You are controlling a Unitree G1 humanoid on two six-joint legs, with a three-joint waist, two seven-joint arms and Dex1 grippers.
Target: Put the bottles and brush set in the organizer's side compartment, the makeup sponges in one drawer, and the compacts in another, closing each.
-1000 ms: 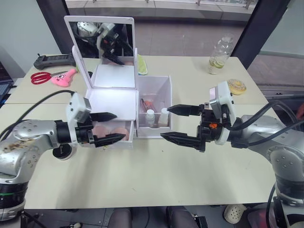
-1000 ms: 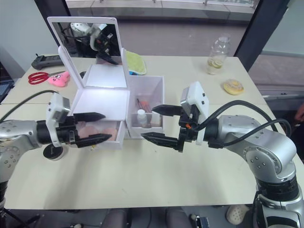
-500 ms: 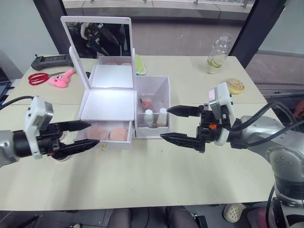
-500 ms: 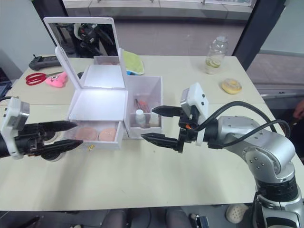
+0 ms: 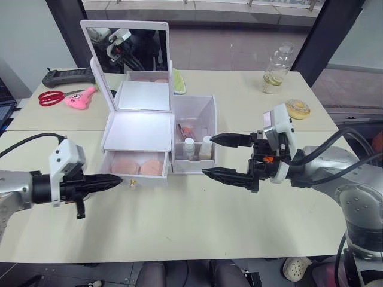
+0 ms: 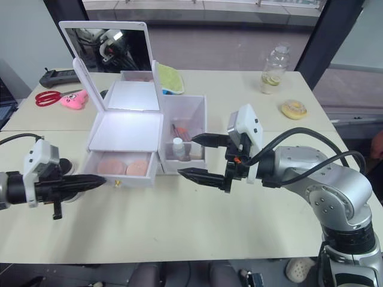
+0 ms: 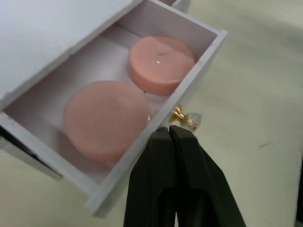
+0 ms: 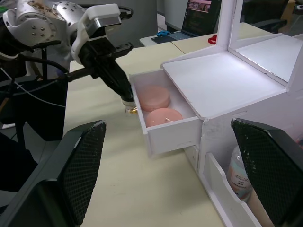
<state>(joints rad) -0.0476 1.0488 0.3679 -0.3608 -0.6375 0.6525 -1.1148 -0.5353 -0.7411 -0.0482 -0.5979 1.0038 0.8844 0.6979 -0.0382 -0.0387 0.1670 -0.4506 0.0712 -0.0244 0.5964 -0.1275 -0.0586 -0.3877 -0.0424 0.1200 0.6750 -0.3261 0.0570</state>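
The white organizer (image 5: 139, 127) stands mid-table with its upper drawer (image 5: 139, 177) pulled out. Two pink makeup sponges (image 7: 106, 118) (image 7: 161, 59) lie flat inside it. My left gripper (image 5: 118, 178) is shut and empty, its tip just in front of the drawer's face beside the gold knob (image 7: 179, 115). In the side compartment (image 5: 206, 107) stand the two white-capped bottles (image 5: 189, 147) (image 5: 206, 145), with the brush set (image 5: 185, 130) behind them. My right gripper (image 5: 215, 156) hovers open and empty in front of that compartment.
The upright mirror (image 5: 128, 45) rises at the organizer's back. Red scissors (image 5: 51, 97), a pink toy (image 5: 81, 98) and a black remote (image 5: 69, 76) lie far left. A drink bottle (image 5: 275, 69) and a round yellowish item (image 5: 297, 108) sit far right.
My left gripper drew back from over the sponges in the drawer, shut its fingers, and now points at the drawer front by the knob. The right arm has not moved.
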